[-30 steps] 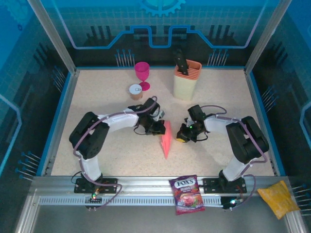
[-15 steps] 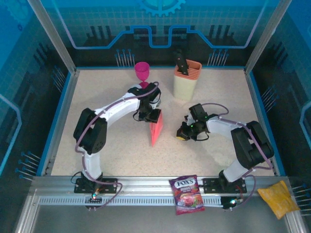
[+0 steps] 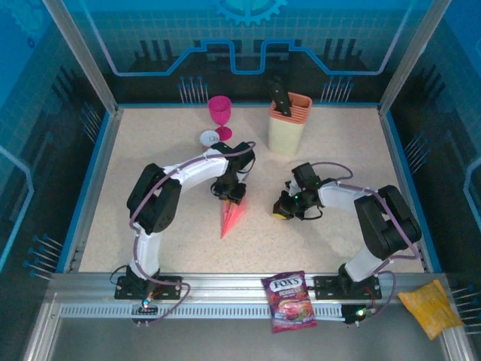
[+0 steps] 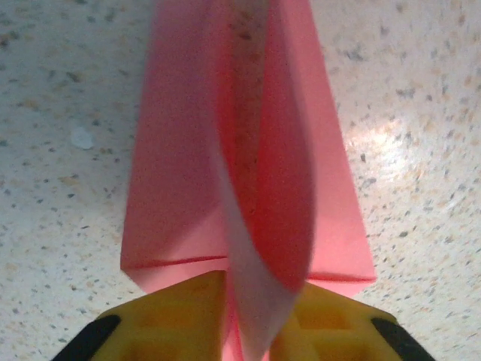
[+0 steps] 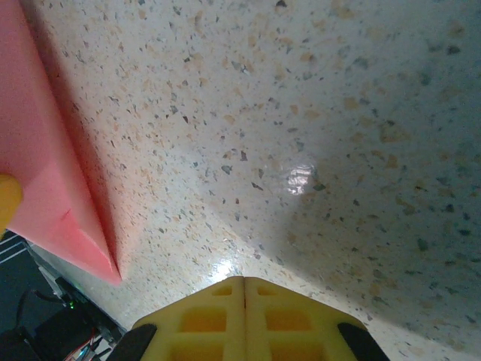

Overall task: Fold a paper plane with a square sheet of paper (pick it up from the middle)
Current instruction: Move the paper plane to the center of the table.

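The left gripper [image 3: 231, 197] hangs over the middle of the table [image 3: 338, 248] with its jaws a little apart. In the left wrist view its yellow fingers [image 4: 173, 312] stand on either side of the raised centre fold of the paper plane [image 4: 240, 150], and the fold bulges loosely in the gap rather than being pressed flat. The right gripper [image 3: 282, 210] is clenched on nothing: its two yellow pads [image 5: 203, 320] meet along a thin line, just above bare speckled surface, and the pink paper [image 5: 45, 173] lies off to its left, apart from it. From above, the plane [image 3: 229, 218] sits under and in front of the left gripper, its broad tail under the gripper and its pointed nose aimed at the near edge of the table. Its long axis runs from far to near, leaning slightly left. The wings spread to both sides of the crease, close over the table.
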`<action>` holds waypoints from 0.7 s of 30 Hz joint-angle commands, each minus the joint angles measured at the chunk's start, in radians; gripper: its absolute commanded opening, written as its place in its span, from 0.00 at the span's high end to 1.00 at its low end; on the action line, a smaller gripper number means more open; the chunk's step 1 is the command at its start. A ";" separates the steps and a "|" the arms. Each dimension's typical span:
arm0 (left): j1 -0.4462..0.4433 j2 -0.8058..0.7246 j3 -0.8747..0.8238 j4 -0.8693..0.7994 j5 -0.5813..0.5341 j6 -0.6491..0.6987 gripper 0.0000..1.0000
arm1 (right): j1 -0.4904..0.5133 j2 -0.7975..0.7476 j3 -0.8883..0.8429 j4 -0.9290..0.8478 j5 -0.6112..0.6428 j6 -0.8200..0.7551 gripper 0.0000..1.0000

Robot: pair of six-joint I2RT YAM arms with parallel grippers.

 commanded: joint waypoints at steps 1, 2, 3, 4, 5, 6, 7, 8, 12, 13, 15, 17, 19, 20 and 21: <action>-0.016 0.015 -0.033 0.006 -0.001 0.004 0.68 | 0.014 0.015 -0.002 -0.002 -0.015 -0.004 1.00; -0.020 0.015 -0.040 0.012 0.004 0.001 0.64 | 0.014 0.016 -0.002 -0.002 -0.015 -0.005 1.00; -0.023 0.015 -0.045 0.015 0.005 -0.002 0.62 | 0.014 0.016 -0.002 -0.002 -0.016 -0.004 1.00; -0.026 0.015 -0.049 0.015 0.006 -0.002 0.60 | 0.014 0.017 0.000 -0.003 -0.016 -0.006 1.00; -0.028 0.013 -0.056 0.021 0.010 -0.004 0.57 | 0.014 0.019 0.001 -0.005 -0.016 -0.008 1.00; -0.030 0.012 -0.061 0.024 0.012 -0.008 0.55 | 0.014 0.019 0.002 -0.004 -0.016 -0.007 1.00; -0.031 0.010 -0.066 0.026 0.015 -0.012 0.54 | 0.014 0.021 0.001 -0.005 -0.015 -0.007 1.00; -0.035 0.009 -0.072 0.028 0.016 -0.016 0.51 | 0.014 0.022 0.003 -0.004 -0.017 -0.008 1.00; -0.047 0.009 -0.083 0.037 0.019 -0.023 0.36 | 0.014 0.027 0.008 -0.002 -0.018 -0.009 1.00; -0.051 0.010 -0.084 0.039 0.017 -0.027 0.32 | 0.014 0.028 0.008 -0.002 -0.021 -0.009 1.00; -0.059 0.017 -0.089 0.042 0.009 -0.035 0.25 | 0.014 0.030 0.009 -0.002 -0.021 -0.011 1.00; -0.068 0.024 -0.096 0.049 -0.006 -0.045 0.19 | 0.014 0.032 0.009 -0.003 -0.020 -0.011 1.00; -0.074 0.028 -0.107 0.059 -0.026 -0.059 0.14 | 0.014 0.034 0.010 -0.002 -0.022 -0.011 1.00; -0.076 0.030 -0.115 0.067 -0.033 -0.065 0.14 | 0.014 0.035 0.011 -0.003 -0.021 -0.011 1.00; -0.077 0.031 -0.121 0.074 -0.036 -0.072 0.13 | 0.014 0.035 0.012 -0.004 -0.020 -0.011 1.00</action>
